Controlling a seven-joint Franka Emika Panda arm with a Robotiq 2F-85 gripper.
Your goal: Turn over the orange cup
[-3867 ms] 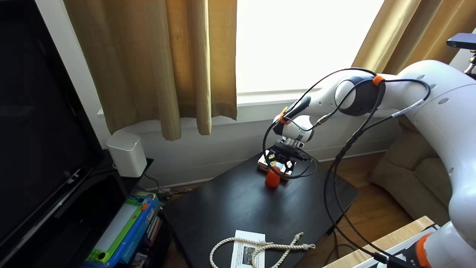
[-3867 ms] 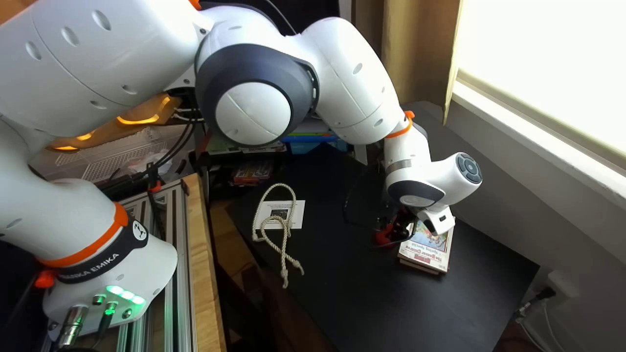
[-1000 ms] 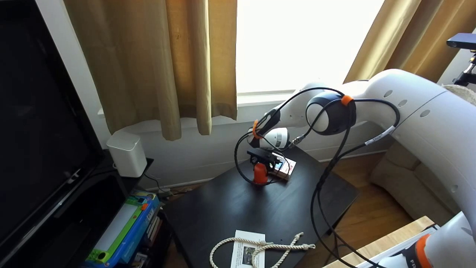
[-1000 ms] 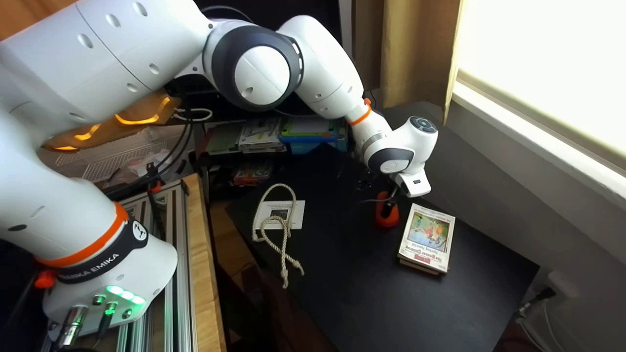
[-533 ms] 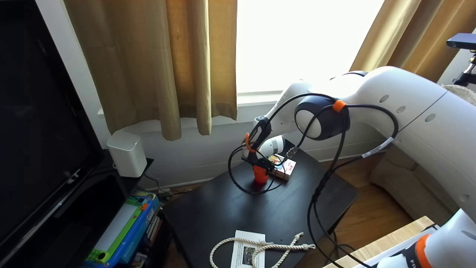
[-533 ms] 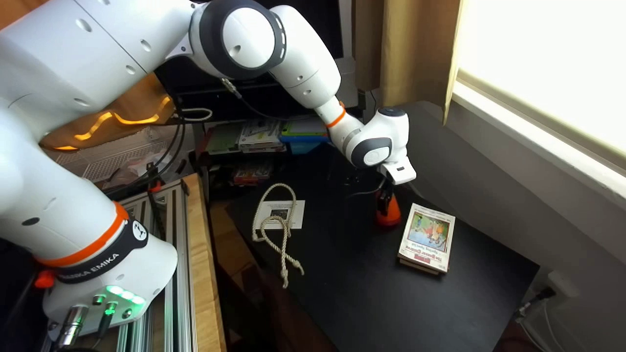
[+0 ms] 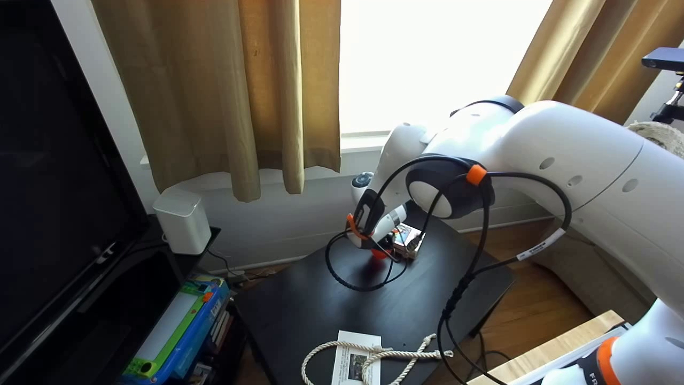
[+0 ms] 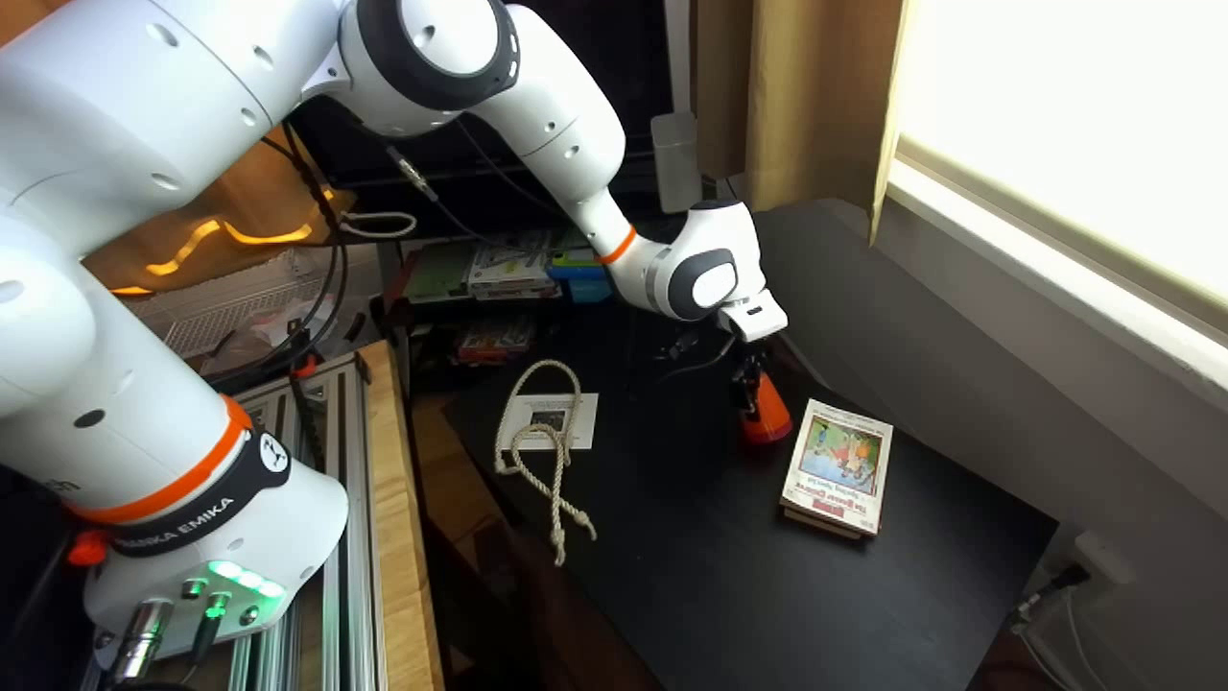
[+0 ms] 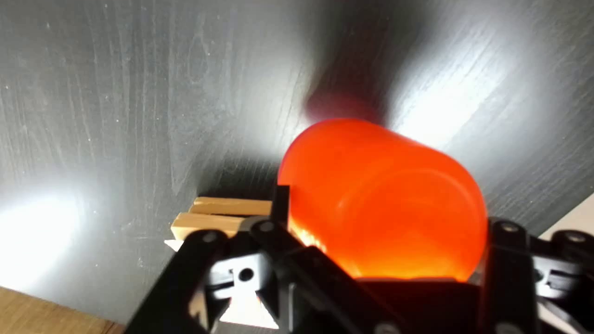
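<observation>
The orange cup sits between the two fingers in the wrist view, its narrow closed-looking end towards the camera and its wide end towards the table. It shows in both exterior views, largely hidden behind the gripper and cables in an exterior view and leaning in an exterior view, wide end low and to the right. My gripper is round the cup's upper part, with a finger against each side in the wrist view. I cannot tell whether the cup's lower edge touches the table.
A small stack of books lies close beside the cup on the black table. A rope and a white card lie farther off. A black cable loop hangs from the wrist. The window wall stands beside the table.
The cup has moved away from the books together with my gripper. Over the last second the wrist has swung, and the cup has gone from near upright to leaning.
</observation>
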